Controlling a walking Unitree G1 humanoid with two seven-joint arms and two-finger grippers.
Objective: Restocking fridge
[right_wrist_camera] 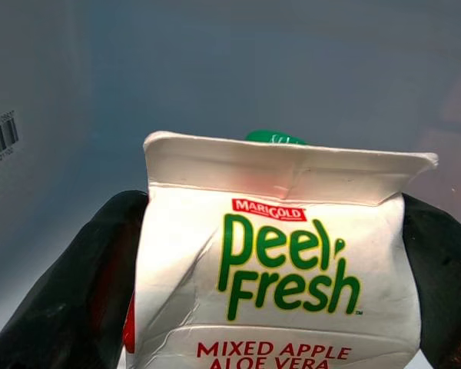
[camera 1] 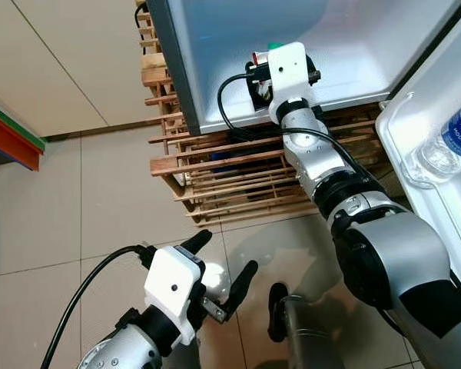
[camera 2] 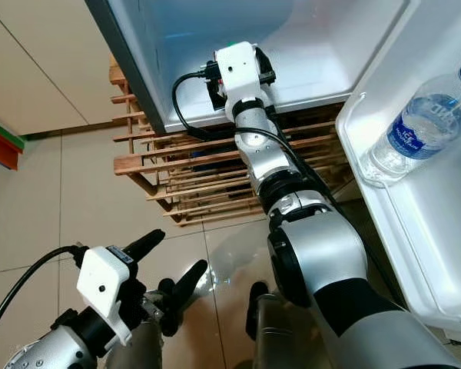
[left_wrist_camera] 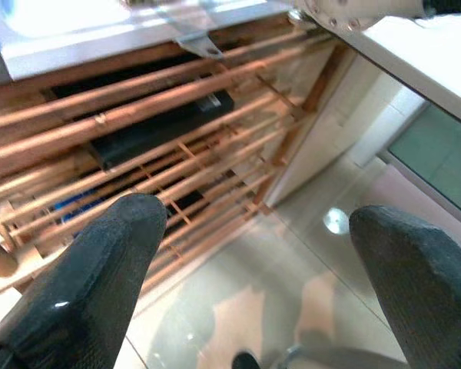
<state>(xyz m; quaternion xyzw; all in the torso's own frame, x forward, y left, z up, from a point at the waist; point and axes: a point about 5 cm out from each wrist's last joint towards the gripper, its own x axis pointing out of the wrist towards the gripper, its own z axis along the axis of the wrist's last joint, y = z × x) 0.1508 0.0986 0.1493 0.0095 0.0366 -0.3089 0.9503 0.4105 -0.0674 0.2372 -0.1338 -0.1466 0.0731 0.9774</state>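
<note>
Nearest, left gripper (camera 1: 219, 277) hovers low with fingers spread wide and empty, evidently spare, while right gripper (right_wrist_camera: 273, 254) clamps juice carton (right_wrist_camera: 273, 261) upright inside open fridge (camera 1: 215, 61) for shelving.

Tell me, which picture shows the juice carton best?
The right wrist view: the carton faces the camera, label readable as Peel Fresh mixed apple aloe vera, green cap on top, black fingers pressing both its sides. In the eye views the right gripper hides most of it; just a green and red sliver peeks out.
</note>
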